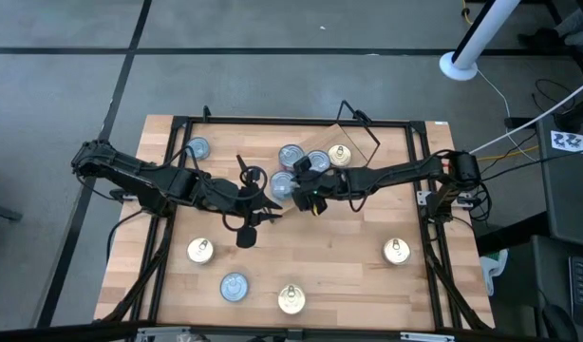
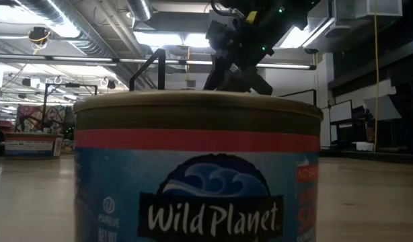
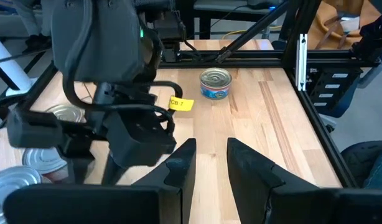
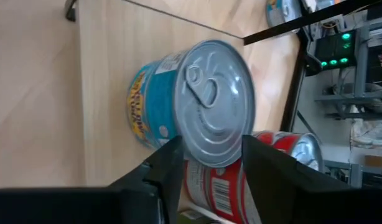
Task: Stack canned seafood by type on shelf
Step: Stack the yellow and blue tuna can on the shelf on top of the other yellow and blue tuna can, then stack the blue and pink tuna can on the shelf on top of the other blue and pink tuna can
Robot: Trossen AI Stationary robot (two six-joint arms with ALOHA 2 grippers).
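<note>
Right now the right gripper (image 4: 206, 165) sits over the cluster of tins on the shelf (image 1: 363, 142), its jaws parted near the lid of a blue-labelled tin (image 4: 191, 102) that stands on the board beside red-labelled tins. The fingers (image 4: 157, 171) stand by the tin's lid, not around the tin, so I judge this a release and not a grip. To finish the step well, the jaws should open evenly and the arm should lift straight away from the tin without dragging the silvery pull-ring lid sideways; the blue tin stands close beside the red ones, so any nudge could push it into them.

The blue tin is short and round, with a yellow-and-blue label and a flat grey lid. Another silver-topped tin (image 4: 306, 149) lies just beyond the gripper.

The left gripper (image 3: 209, 165) waits near the right one, over bare tabletop, jaws slightly apart and holding nothing; ahead of it stands a lone blue tin (image 3: 215, 83). More loose tins, such as a gold tin (image 1: 396, 251), lie well apart from both.
</note>
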